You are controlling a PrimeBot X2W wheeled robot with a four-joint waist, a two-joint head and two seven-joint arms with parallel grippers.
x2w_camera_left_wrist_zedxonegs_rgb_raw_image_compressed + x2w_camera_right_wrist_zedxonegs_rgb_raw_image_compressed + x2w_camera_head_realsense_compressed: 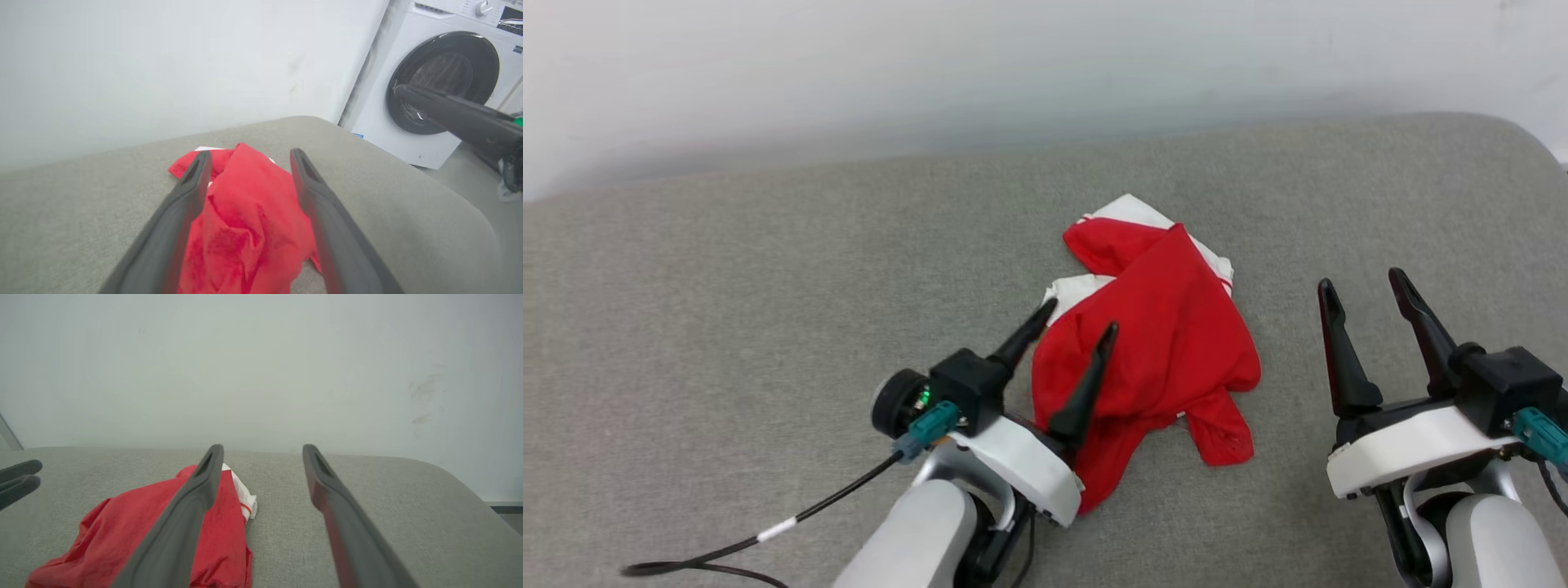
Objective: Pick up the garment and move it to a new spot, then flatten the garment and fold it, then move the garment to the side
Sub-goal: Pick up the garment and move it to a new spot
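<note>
The garment [1168,327], bright red with white sleeve parts, lies crumpled in a heap on the grey padded surface [768,310]. My left gripper [1080,317] hovers over the heap's left side, open, its two dark fingers apart with nothing pinched between them. From the left wrist view the garment [245,212] lies below and between the spread fingers of that gripper [248,154]. My right gripper [1364,279] stands open to the right of the heap, apart from it. In the right wrist view the garment [122,531] lies left of that open gripper [263,448].
A pale wall [1013,65] runs behind the surface's far edge. A white front-loading washing machine [445,77] stands past the surface's rounded right corner. A black cable [768,531] trails from my left wrist. Bare grey surface stretches left of the heap.
</note>
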